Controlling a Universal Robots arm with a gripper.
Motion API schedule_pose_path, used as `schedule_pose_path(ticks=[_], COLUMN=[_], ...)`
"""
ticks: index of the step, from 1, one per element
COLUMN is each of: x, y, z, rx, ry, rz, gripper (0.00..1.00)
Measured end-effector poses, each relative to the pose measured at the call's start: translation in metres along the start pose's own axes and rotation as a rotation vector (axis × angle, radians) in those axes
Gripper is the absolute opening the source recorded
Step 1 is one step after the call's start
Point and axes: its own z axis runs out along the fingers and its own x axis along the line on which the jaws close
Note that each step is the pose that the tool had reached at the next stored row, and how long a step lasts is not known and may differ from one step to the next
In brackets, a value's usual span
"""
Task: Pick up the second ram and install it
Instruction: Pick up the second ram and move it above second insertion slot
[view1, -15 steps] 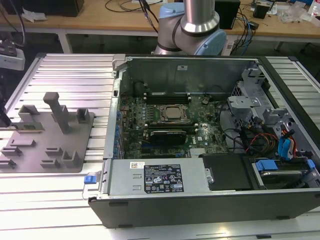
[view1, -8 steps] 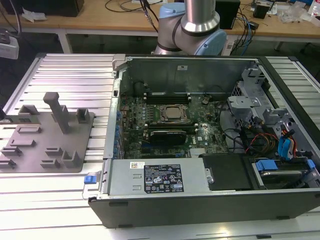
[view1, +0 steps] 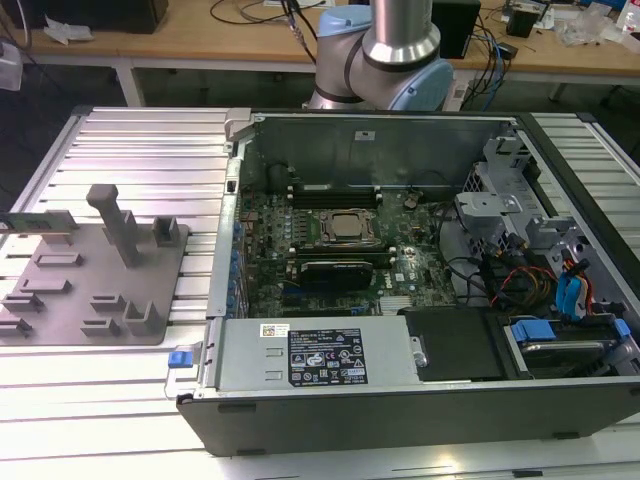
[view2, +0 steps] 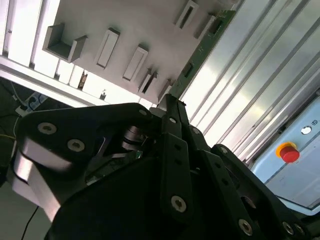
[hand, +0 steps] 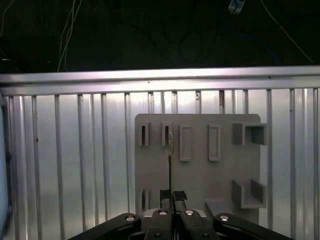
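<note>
1. Seemingly, the tool (hand: 171, 194) is clamped on one thin green ram (view2: 216, 35), which is held edge-on above the grey slotted tray (hand: 200, 180).
2. Underneath is one ribbed metal bench (hand: 75, 165).

Green second ram (view2: 212, 37), grey tray (hand: 200, 175), ribbed silver table (hand: 75, 150), black pincer (hand: 172, 196), red button (view2: 289, 153).
</note>
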Motion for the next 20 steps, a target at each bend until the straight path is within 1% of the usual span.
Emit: schedule_pose_path(ticks=[3, 11, 12, 14, 16, 20], x=[-0.0002, -0.0002, -0.0002, -0.0002, -0.0003, -0.0004], y=[-0.0001, -0.0003, -0.0004, -0.0004, -0.0005, -0.0006], z=[-0.0111, -0.0349, -0.0397, -0.0468, -0.0496, -0.0585], rx=[0.0001, 0.0000, 0.0001, 0.0001, 0.0000, 0.0000], ry=[-0.0001, 0.0000, -0.0002, -0.0001, -0.0001, -0.0001], rz=[0.000, 0.000, 0.000, 0.000, 0.000, 0.000], gripper=[0.09, 0.09, 0.09, 0.09, 0.09, 0.09])
